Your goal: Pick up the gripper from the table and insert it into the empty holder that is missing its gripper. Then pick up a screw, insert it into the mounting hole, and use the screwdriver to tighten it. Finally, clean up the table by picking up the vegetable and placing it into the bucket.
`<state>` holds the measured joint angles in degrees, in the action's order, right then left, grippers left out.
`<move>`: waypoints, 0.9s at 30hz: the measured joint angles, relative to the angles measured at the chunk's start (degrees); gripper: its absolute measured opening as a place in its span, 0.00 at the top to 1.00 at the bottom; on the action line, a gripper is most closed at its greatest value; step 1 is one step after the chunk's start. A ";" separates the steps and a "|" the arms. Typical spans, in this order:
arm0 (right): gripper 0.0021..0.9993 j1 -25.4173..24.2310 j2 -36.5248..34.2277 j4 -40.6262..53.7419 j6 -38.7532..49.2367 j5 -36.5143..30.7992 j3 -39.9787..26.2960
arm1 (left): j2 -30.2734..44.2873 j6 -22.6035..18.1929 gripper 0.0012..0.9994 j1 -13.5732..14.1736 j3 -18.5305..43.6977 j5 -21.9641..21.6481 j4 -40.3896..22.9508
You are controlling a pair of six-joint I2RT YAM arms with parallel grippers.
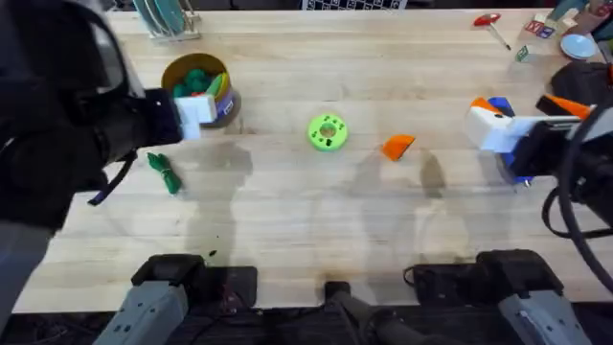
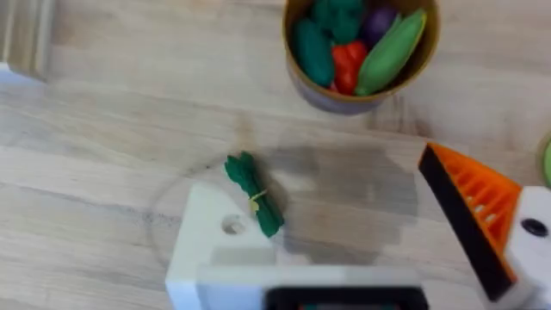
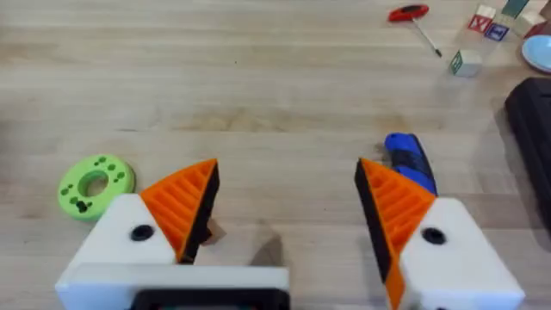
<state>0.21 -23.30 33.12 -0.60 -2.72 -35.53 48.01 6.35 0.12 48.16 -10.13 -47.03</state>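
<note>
The loose orange gripper (image 1: 397, 146) lies on the table right of centre. My left gripper (image 2: 331, 215) is open above the table's left side, just in front of the bucket (image 1: 196, 88). One of its fingers is a bare white holder (image 2: 213, 237) with a round hole, and the other carries an orange tip (image 2: 469, 207). A green vegetable (image 2: 254, 194) lies on the wood below it, also seen at vegetable (image 1: 163, 173). My right gripper (image 3: 288, 185) hangs open at the right, both fingers orange-tipped. The blue screwdriver (image 3: 408, 164) lies just beyond its fingers.
The bucket (image 2: 362, 82) holds several toy vegetables. A green disc (image 1: 328, 132) sits mid-table left of the loose gripper. A red-handled tool (image 1: 488, 20), small blocks (image 1: 536, 31) and a dark object (image 1: 584, 81) occupy the far right corner. A rack (image 1: 168, 19) stands at the far left.
</note>
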 joint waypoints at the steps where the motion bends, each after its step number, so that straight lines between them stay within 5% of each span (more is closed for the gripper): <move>1: 0.04 0.00 -0.29 0.27 0.00 0.00 0.00 | 1.05 0.07 0.02 0.00 0.00 0.00 -0.42; 6: 0.03 0.00 -0.42 0.38 0.00 -0.02 0.00 | 6.29 0.24 0.05 0.00 0.00 0.02 -0.31; 12: 0.04 0.00 -0.40 0.34 0.00 -0.02 0.00 | 10.04 1.09 0.89 0.00 0.00 0.26 0.34; 13: 0.04 0.00 -0.42 0.35 0.00 -0.02 0.00 | 10.05 0.94 0.81 0.00 0.00 1.14 0.77; 18: 0.04 0.00 -0.42 0.36 0.00 -0.02 0.00 | 8.74 0.64 0.06 2.88 0.00 9.73 3.70; 27: 0.03 0.00 -0.42 0.36 0.00 -0.02 0.00 | 2.17 -1.64 0.01 21.70 0.02 21.55 15.05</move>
<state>0.21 -23.73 33.47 -0.60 -2.74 -35.53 50.18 4.71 21.82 48.18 11.42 -31.99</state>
